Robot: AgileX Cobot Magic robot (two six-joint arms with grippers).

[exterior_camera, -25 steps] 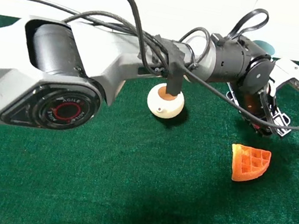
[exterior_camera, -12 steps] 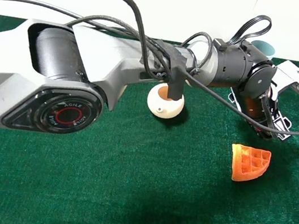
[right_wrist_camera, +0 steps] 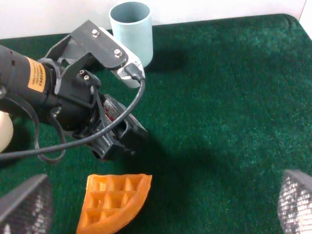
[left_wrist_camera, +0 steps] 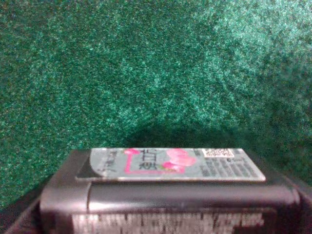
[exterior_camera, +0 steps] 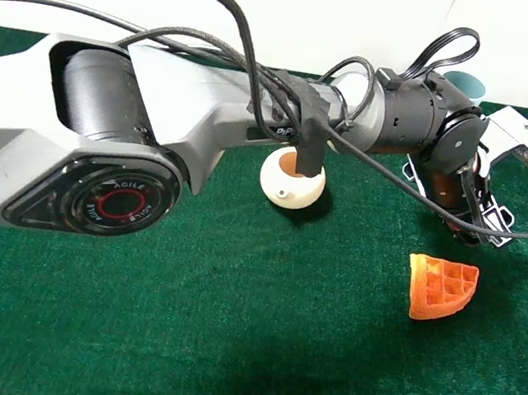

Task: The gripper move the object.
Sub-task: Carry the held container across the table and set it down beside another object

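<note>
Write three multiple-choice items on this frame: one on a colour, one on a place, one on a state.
1. The cup is: A) red; B) yellow; C) grey-blue.
2. The orange waffle piece lies: A) on the green cloth, apart from the teapot; B) in the cup; C) on top of the teapot.
3. The left gripper is: A) open over the teapot; B) shut on the black box; C) shut on the waffle piece.

Answers: C, as the right wrist view shows it; A, bare cloth lies between the two; B, the box sits clamped in it.
</note>
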